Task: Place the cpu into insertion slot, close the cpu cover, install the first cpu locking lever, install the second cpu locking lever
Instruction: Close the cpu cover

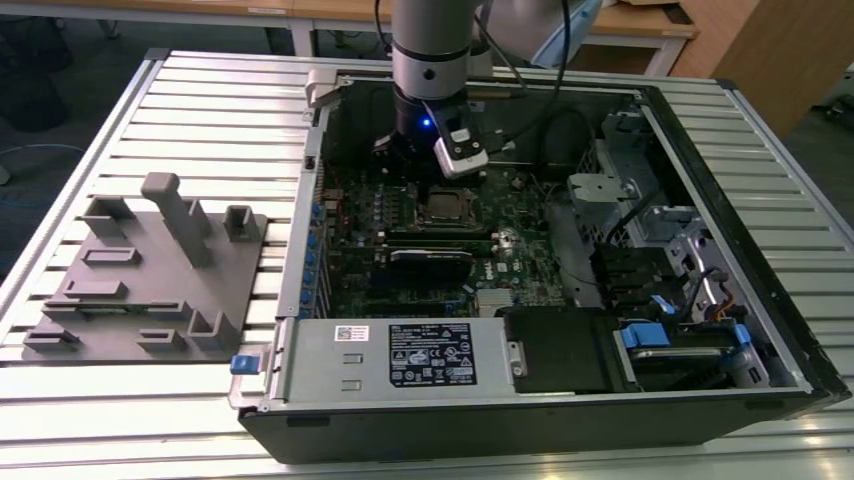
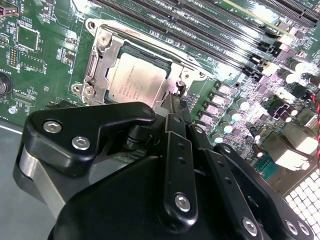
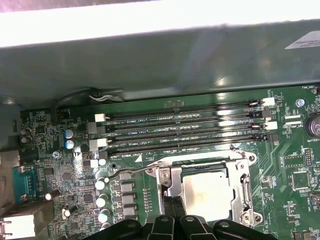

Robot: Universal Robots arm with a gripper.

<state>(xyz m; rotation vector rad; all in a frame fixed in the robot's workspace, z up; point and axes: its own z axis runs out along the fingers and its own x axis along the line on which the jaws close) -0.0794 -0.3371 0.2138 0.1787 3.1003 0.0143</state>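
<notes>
Seems half done: small flat square silvery-grey cpu (image 3: 207, 192) seated in the dark metal-rimmed insertion slot (image 3: 200, 160) on the green motherboard (image 3: 280, 210), thin silvery metal cpu cover (image 3: 170, 182) lying down around it. Probably leaves both locking levers, judging by the thin wire lever (image 3: 131, 171) jutting past the cover's corner. Finds the black tool (image 3: 172, 210) clenched on nothing visible, at the cover's edge.

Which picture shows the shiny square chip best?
The second wrist view: the cpu is close up, with its silvery top almost whole. In the first wrist view the gripper hides its edge; the exterior view shows it small and far off.
</notes>
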